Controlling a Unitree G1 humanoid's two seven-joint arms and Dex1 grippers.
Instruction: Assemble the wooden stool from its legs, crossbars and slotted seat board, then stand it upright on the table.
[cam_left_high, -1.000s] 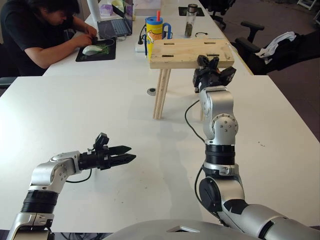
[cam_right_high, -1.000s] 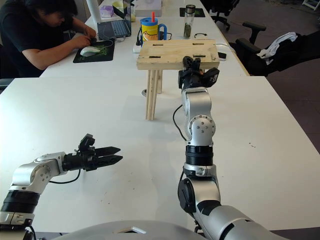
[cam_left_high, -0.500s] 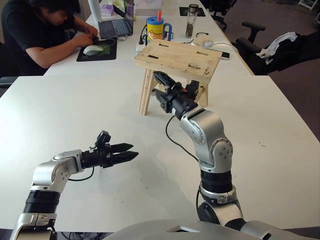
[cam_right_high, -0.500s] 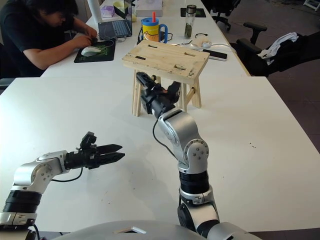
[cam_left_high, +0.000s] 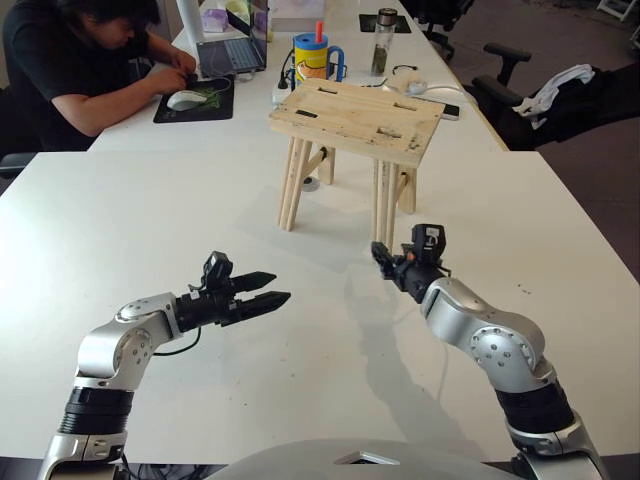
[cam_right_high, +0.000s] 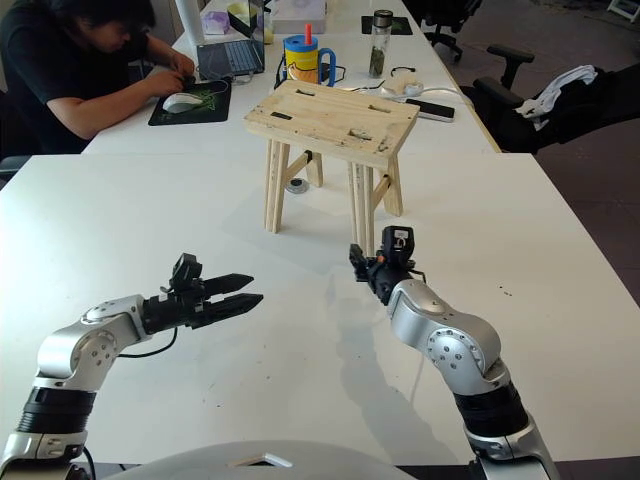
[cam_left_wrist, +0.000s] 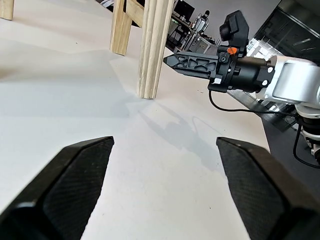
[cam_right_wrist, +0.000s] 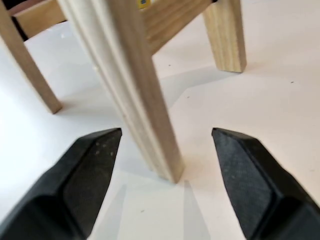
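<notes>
The wooden stool (cam_left_high: 356, 119) stands upright on the white table (cam_left_high: 150, 220), slotted seat board on top, legs and crossbars (cam_left_high: 316, 161) fitted beneath. My right gripper (cam_left_high: 380, 254) hovers open just in front of the stool's near right leg (cam_left_high: 384, 203), not touching it. In the right wrist view that leg (cam_right_wrist: 145, 95) rises beyond the spread fingers (cam_right_wrist: 90, 165). My left gripper (cam_left_high: 278, 286) is open and empty above the table, nearer me and left of the stool. The left wrist view looks past its fingers (cam_left_wrist: 80, 175) to the right gripper (cam_left_wrist: 169, 59) and a stool leg (cam_left_wrist: 152, 50).
Past the stool a second table (cam_left_high: 250, 100) carries a laptop (cam_left_high: 232, 50), a mouse mat (cam_left_high: 195, 100), a yellow mug (cam_left_high: 310, 58), a jar (cam_left_high: 385, 28) and a phone (cam_left_high: 445, 108). A small round object (cam_left_high: 311, 184) lies behind the stool. An office chair (cam_left_high: 520, 100) stands at the right.
The right gripper turned the stool, let go and drew back towards me. The left gripper shifted slightly forward and to the right.
</notes>
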